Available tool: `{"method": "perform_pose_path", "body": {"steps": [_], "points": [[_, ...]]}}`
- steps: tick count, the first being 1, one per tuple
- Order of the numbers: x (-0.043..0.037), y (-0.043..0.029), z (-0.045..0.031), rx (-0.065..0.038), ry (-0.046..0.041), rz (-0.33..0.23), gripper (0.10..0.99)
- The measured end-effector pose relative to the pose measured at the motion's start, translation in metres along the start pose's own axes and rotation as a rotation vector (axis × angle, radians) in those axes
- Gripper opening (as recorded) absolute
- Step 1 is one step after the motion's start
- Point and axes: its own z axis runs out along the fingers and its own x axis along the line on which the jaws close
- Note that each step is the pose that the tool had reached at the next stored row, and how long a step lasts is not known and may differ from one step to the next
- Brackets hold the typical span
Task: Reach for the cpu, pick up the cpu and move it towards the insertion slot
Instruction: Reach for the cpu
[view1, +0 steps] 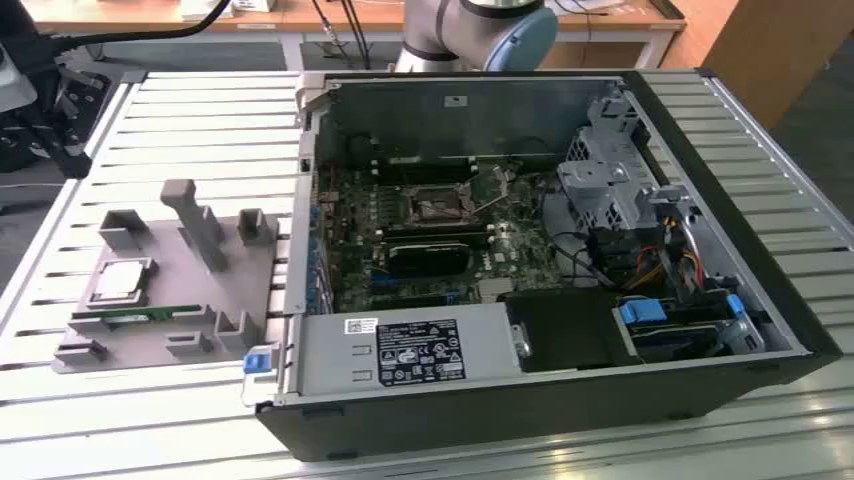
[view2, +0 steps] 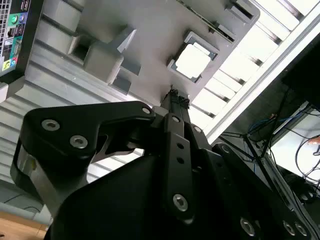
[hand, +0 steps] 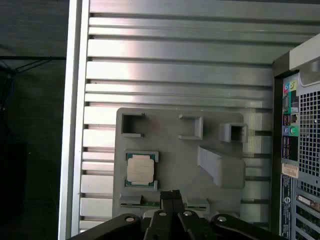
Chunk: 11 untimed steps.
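Gripper (hand: 171, 194) fingertips pressed together, empty, above grey fixture plate (hand: 170, 147), not touching cpu (hand: 140, 169) seated in plate's pocket. Chip likely light, stiff, fragile; best gripped by opposite thin edges.

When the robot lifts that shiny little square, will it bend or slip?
Probably stiff: the cpu looks like a flat, metal-topped square. Likely light, being so thin. Its smooth shiny top might be slippery to grip.
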Motion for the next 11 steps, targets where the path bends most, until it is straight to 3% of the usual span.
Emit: {"method": "perform_pose_path", "body": {"steps": [11], "points": [[0.0045, -0.0002, 0.0019, 0.000, 0.0001, 0.000, 0.106]]}}
